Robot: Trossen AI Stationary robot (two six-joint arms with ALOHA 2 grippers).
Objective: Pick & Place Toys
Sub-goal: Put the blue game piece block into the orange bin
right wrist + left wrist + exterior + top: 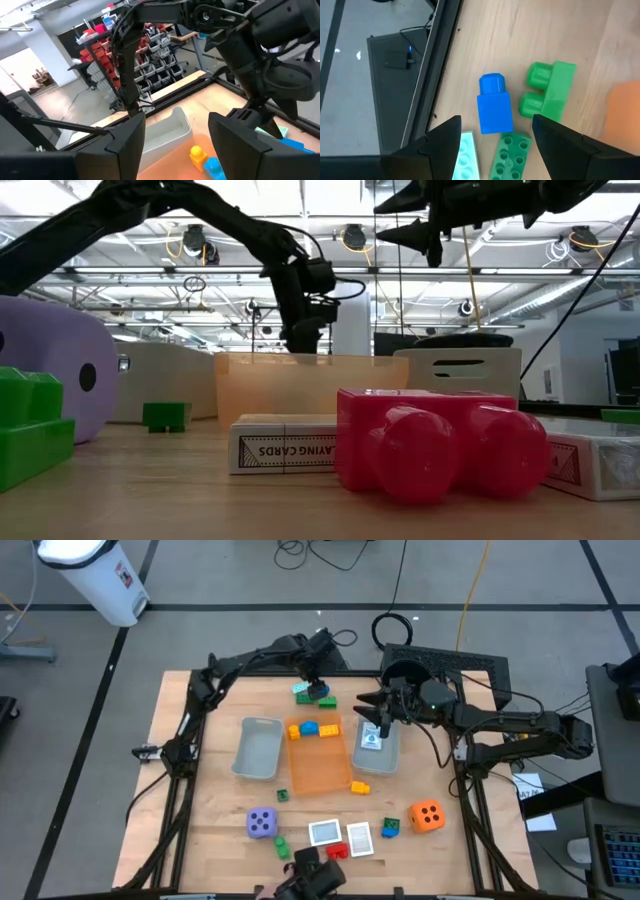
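Stud detail on blue brick [494, 105] between open left gripper [495, 135] fingers, wrist-only.

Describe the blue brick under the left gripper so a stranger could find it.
Start at the orange tray in the table's middle and go to the brick cluster just past its far end, where the left gripper hovers open. The blue brick lies between green bricks and a pale turquoise plate; it alone is blue, with one round stud.

Between the left gripper's [492, 131] fingers [442, 140] lies a brick [494, 106] on the table [190, 800]. Beside it, just past the other finger, lies a second brick [550, 90]. Under the right gripper [376, 712] sits a tray [378, 762].
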